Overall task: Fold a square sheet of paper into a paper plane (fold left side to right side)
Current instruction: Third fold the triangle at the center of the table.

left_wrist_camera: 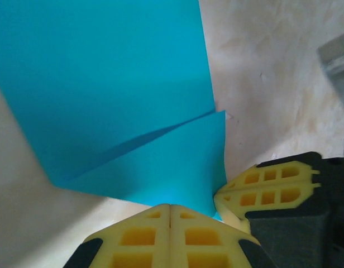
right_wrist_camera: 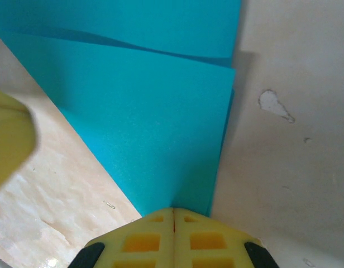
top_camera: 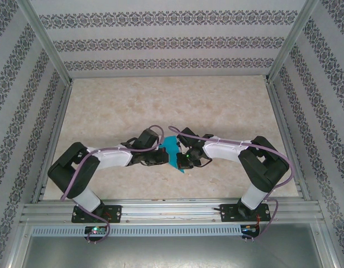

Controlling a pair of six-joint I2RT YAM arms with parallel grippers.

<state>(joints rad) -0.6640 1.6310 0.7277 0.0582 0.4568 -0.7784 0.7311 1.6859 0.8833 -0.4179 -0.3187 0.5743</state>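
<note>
**Right pincer closed on the teal sheet at mid-surface**

From above, the two arms meet over the middle of the marbled surface. The square sheet of paper sits between the left pincer and the right pincer, but the grip itself is too small to read there.

The left wrist view gives the detail. The sheet lies in two overlapping layers with a slanting fold. Its near edge lies beside the shut left pincer, and the right pincer touches its corner.

In the right wrist view, the paper narrows to a corner clamped in the shut right pincer.
</note>
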